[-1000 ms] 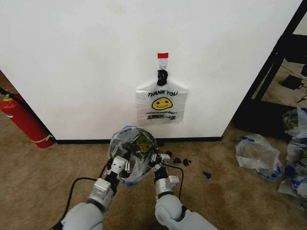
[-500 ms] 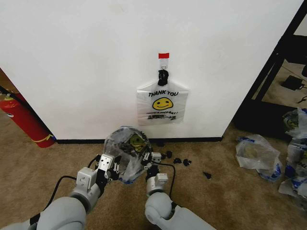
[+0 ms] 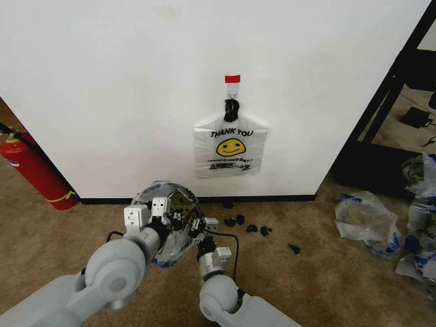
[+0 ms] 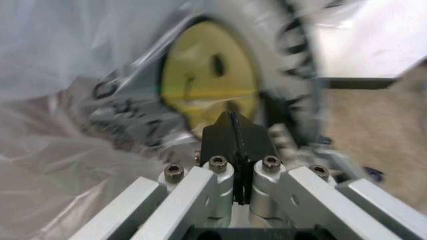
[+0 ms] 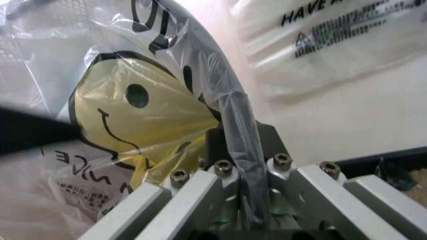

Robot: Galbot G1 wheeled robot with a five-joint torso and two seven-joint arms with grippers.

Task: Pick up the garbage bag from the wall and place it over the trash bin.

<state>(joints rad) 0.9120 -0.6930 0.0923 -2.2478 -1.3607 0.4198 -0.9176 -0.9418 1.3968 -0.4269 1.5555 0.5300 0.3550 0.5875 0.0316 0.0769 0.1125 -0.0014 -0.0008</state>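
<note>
White wall [image 3: 122,88] with black baseboard rises beyond the fingers; brown carpet [image 3: 320,286] lies beneath them. The garbage bag [image 3: 169,221] hangs from the right gripper, above the carpet. Left gripper [image 4: 235,131] fingers are pressed together, their tip free in front of the film. Right gripper [image 5: 243,150] fingers are clamped on a bag fold.

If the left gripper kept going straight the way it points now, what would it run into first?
Probably the garbage bag itself: the left gripper is shut just in front of its film, and the yellow smiley panel billows directly ahead. Beyond that likely the wall, though depth is unclear.
</note>
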